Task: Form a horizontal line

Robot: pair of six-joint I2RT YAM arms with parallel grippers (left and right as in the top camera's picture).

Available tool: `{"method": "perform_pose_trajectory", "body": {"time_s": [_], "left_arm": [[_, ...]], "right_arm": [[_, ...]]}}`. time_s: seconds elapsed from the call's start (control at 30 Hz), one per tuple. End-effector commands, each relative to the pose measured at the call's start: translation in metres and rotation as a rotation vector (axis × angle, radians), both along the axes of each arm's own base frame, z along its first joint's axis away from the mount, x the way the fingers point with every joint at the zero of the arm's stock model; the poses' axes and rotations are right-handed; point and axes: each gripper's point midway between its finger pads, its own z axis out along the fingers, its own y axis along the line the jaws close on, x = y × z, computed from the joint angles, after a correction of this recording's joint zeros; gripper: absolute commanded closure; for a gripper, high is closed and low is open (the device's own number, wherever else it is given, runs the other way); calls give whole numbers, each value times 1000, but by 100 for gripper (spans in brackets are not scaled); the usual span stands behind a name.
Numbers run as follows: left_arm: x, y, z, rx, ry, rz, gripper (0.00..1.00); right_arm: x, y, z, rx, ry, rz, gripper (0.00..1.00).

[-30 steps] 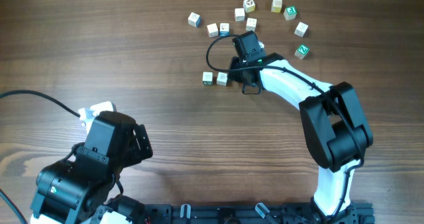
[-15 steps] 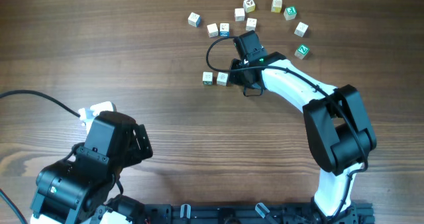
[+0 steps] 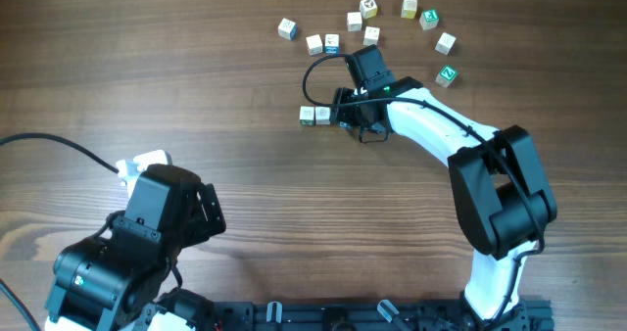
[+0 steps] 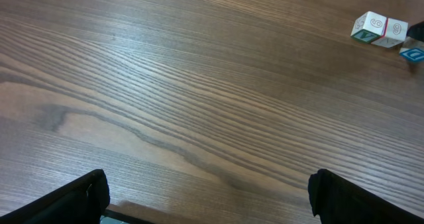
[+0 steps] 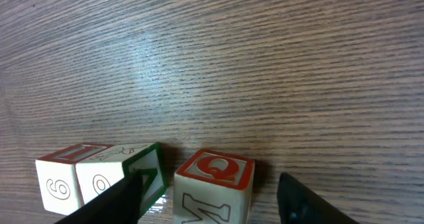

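Observation:
Two white letter cubes (image 3: 314,115) sit edge to edge on the wooden table; in the right wrist view (image 5: 99,174) they show red numerals and a green face. A third cube with a red Q on top (image 5: 214,181) stands just right of them with a narrow gap, between the fingers of my right gripper (image 5: 212,194). That gripper is open and does not touch the cube; in the overhead view (image 3: 345,112) it hides the cube. My left gripper (image 4: 211,197) is open and empty, far to the lower left. It sees the pair of cubes (image 4: 379,30) in the distance.
Several loose letter cubes lie scattered at the back, among them one near the gripper (image 3: 331,44), one at the left (image 3: 286,28) and a green-faced one at the right (image 3: 447,75). A black cable (image 3: 315,71) loops beside the right wrist.
My right gripper moved only slightly. The right cube of the pair shifted left against the other one. The left arm has not moved.

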Motion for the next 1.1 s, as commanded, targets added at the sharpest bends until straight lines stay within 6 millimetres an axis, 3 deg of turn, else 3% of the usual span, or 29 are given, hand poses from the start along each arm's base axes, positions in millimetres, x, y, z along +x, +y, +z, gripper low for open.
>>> {"method": "perform_pose_trajectory", "body": {"time_s": [0.0,0.13,0.27,0.33,0.4,0.47,0.63,0.67,0.7,0.77,0.83,0.93,1.07], "left_arm": [[0,4,0,10,-6,24,0],[0,4,0,10,-6,24,0],[1,4,0,9,-6,24,0],[0,4,0,9,-6,24,0],[1,4,0,9,-7,24,0],[0,4,0,10,-6,24,0],[0,4,0,9,-6,24,0],[1,4,0,9,-6,24,0],[0,4,0,9,-6,24,0],[0,4,0,9,-6,24,0],[0,4,0,9,-6,24,0],[1,4,0,9,-7,24,0],[0,4,0,10,-6,24,0]], "right_arm": [[6,-3,16,-28,-50,-4,25],[8,-15,30,-79,-84,-32,16],[14,-17,62,-65,-157,-48,14],[13,-12,76,-30,-180,-37,14],[9,6,86,39,-196,71,4],[5,12,82,42,-188,111,1],[6,0,61,-9,-133,-30,1],[7,0,59,-2,-129,-46,3],[8,0,58,3,-124,-62,12],[10,-4,58,12,-115,-140,55],[11,-12,57,4,-106,-230,79],[4,-33,50,-73,-79,-337,91],[-14,-46,29,-155,-9,-334,92]]}}
